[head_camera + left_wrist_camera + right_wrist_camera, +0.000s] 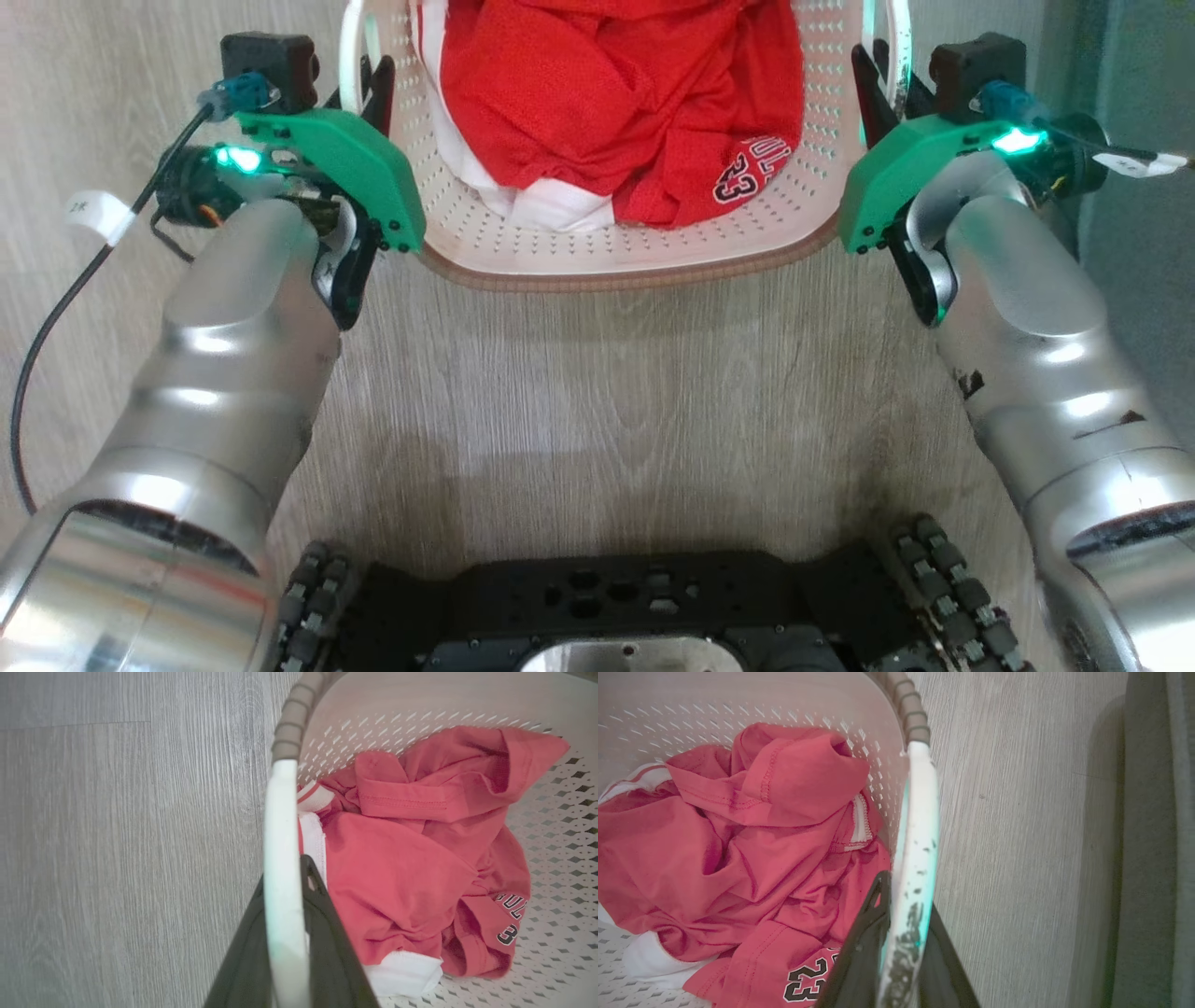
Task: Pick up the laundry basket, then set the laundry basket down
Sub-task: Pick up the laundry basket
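The laundry basket (635, 252) is cream-white and perforated with a brown woven-look rim, at the top centre of the head view. My left gripper (369, 79) is shut on its white left handle (280, 858), whose band runs between the two dark fingers (327, 933). On the opposite side my right gripper (873, 79) is shut on the scuffed white right handle (917, 858). A red jersey with white trim (616, 103) lies crumpled inside the basket (551, 868). Whether the basket touches the floor I cannot tell.
Pale wood-look flooring (597, 401) surrounds the basket. My black wheeled base (616, 607) sits at the bottom of the head view. A grey upright surface (1148, 840) runs along the right, close to my right arm.
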Available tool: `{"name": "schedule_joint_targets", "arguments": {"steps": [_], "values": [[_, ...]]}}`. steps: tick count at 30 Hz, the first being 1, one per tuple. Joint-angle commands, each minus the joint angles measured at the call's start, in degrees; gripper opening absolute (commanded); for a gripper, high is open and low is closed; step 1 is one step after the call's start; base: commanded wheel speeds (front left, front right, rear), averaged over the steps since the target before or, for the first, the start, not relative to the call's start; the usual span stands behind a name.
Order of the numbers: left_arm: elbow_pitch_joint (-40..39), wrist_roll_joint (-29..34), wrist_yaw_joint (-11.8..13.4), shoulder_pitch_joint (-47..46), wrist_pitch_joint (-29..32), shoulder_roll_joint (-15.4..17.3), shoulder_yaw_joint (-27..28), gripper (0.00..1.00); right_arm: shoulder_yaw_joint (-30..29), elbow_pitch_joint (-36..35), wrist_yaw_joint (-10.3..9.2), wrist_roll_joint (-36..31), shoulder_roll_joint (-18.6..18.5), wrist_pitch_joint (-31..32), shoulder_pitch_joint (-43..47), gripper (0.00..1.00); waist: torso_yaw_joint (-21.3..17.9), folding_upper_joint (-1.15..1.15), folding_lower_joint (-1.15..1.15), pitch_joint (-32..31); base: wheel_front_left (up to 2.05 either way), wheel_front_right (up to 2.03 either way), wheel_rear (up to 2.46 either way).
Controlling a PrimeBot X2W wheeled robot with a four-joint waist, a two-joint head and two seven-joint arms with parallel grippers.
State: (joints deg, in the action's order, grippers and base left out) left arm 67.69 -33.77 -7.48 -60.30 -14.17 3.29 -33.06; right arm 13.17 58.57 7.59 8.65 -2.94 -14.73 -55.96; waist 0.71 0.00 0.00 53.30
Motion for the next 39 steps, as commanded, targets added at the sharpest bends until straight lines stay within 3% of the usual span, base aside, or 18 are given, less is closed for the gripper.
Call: {"name": "schedule_joint_targets", "arguments": {"steps": [1,15,39], "values": [[-0.5,-1.1,0.0,0.5,0.2,2.9,-0.6,0.0,1.0,0.1,-0.1,0.4,0.1,-0.3,1.9,0.0,0.2,0.0,0.0,-1.5,0.0,0.0,0.0],[-2.9,-13.9,0.0,3.7,9.2,5.5,-8.0,0.0,7.6,8.6,-0.1,6.2,0.1,2.0,1.4,0.0,-0.6,0.0,0.0,-13.0,0.0,0.0,0.0],[-1.9,-27.7,0.0,9.9,22.3,10.0,-14.4,0.0,20.7,9.4,-0.1,22.5,0.1,19.5,5.1,0.0,-3.0,0.0,0.0,-33.1,0.0,0.0,0.0]]}}
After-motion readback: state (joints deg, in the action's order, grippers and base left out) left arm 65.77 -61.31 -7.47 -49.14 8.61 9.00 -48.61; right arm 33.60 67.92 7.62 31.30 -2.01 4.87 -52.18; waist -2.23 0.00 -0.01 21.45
